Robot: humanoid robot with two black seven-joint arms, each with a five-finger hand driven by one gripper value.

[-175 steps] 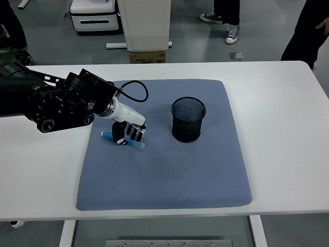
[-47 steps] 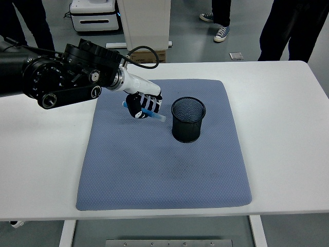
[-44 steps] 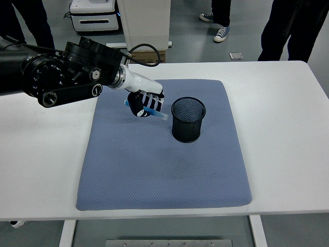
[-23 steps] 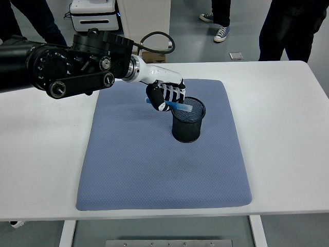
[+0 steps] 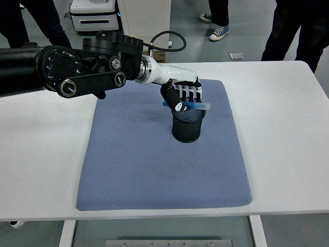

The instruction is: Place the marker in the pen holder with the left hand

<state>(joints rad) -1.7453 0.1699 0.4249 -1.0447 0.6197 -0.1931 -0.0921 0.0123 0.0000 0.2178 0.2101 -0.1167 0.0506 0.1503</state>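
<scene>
Left hand [image 5: 182, 95] has its fingers curled tight around the blue marker [image 5: 198, 106], holding it right over the mouth of the black mesh pen holder [image 5: 188, 126]. Marker lies roughly horizontal, its free end poking out to the right past the holder's rim. Holder stands upright on a blue-grey mat [image 5: 163, 164] that covers the middle of the white table [image 5: 288, 128]. Beyond the holder, people's legs [image 5: 293, 31] and sneakers [image 5: 218, 33] on a grey floor.

Bright, even light from overhead — the white table [image 5: 277, 128] shows no harsh glare, only soft sheen. Shadows are faint and short, a slight one beside the pen holder [image 5: 187, 128] on the blue mat [image 5: 154, 170]. Focus is sharp throughout — the black arm [image 5: 67, 77] loses detail in its darkness.
</scene>
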